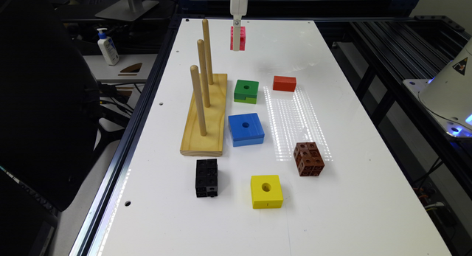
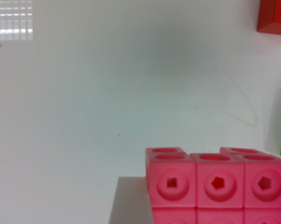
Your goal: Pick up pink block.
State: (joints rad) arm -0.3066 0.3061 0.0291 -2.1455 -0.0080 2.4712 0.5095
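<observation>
Pink block held above far end of table

While the white table point(image 1: 332, 197) carries the other pieces, the wooden peg stand point(image 1: 205, 116) sits toward the exterior view's left, three pegs upright. Just beside it lie the blue block point(image 1: 246, 130) and green block point(image 1: 246, 91), with the red brick point(image 1: 284, 83) near the green one. Nearer the camera: yellow block point(image 1: 266, 191), brown cube point(image 1: 309, 159), black block point(image 1: 206, 177). Pink block point(image 1: 241, 37) hangs clear of the table at the far end, with the gripper point(image 1: 236, 36) across its front; wrist view shows its holed faces point(image 2: 218, 184) close up. Cannot tell how the jaws stand.
</observation>
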